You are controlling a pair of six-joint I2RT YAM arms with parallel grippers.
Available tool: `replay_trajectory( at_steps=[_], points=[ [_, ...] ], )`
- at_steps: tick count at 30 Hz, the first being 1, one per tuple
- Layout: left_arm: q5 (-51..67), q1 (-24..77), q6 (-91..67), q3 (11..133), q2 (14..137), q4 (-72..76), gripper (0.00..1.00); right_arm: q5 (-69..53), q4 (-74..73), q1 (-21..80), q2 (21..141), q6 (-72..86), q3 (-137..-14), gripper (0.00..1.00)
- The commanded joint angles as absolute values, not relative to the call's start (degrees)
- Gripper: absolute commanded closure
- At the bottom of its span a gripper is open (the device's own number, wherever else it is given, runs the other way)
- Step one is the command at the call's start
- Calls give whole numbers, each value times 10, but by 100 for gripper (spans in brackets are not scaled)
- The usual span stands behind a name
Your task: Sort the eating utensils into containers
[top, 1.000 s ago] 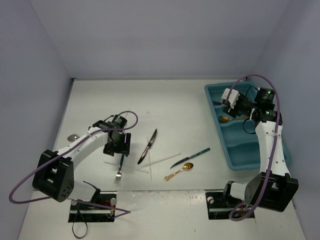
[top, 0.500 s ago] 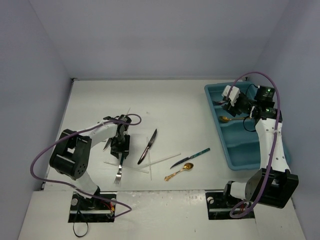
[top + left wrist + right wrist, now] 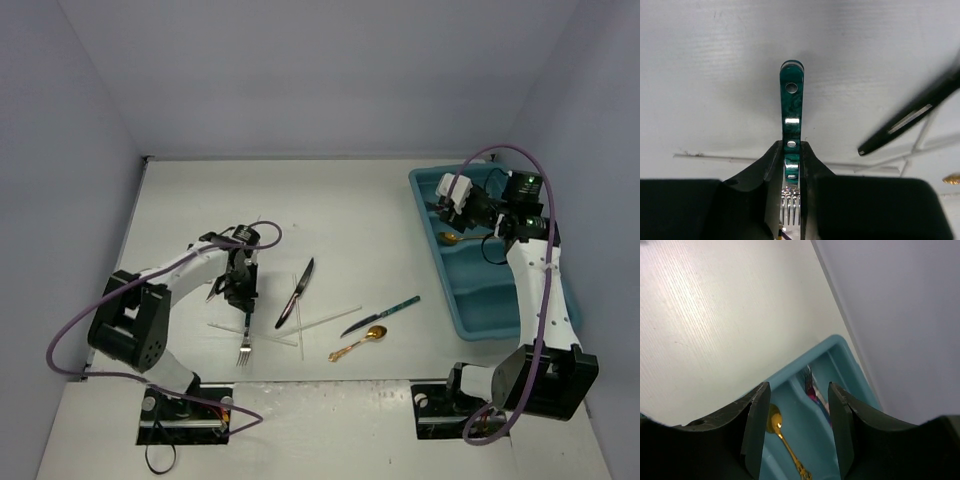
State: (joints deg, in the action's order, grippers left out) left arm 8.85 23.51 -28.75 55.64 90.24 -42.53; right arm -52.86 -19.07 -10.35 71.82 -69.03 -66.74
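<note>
White table (image 3: 380,215), lilac walls (image 3: 300,70); left pincer (image 3: 791,148) clamps teal fork (image 3: 791,100); right pincer (image 3: 797,390) agape, empty.

a silver fork with a marbled teal handle (image 3: 791,107) sits left of the surface's middle, tines toward the near edge, pinched at its handle by the left pincer (image 3: 791,152). to its right lie a dark knife (image 3: 297,291), thin white sticks (image 3: 335,316), a teal-handled knife (image 3: 385,312) and a gold spoon (image 3: 358,345). a teal-blue plastic tray (image 3: 450,292) lies along the right edge, holding a second gold spoon (image 3: 785,440) and a pink-handled fork (image 3: 810,386).
</note>
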Motion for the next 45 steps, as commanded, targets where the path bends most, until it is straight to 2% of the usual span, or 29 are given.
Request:
replay_trajectory(
  at_steps=[1, 5, 11, 15, 22, 31, 45],
  points=[
    [122, 240, -248, 602, 812, -472, 100, -547, -166, -67, 684, -707, -677, 53],
    [206, 232, -211, 692, 811, -522, 100, -537, -167, -24, 676, -746, -677, 55],
    [371, 249, -188, 834, 907, -535, 100, -515, -166, 89, 654, -916, -648, 57],
    [489, 305, -187, 905, 989, -534, 100, -490, -167, 213, 645, -1019, -634, 58],
    [619, 362, -196, 957, 1058, -533, 100, -456, -173, 402, 666, -1084, -621, 63],
    [675, 365, -187, 894, 1052, -535, 100, -437, -215, 469, 672, -1111, -586, 67],
    [644, 350, -202, 907, 1069, -536, 100, -366, -279, 555, 626, -1047, -564, 69]
  ],
)
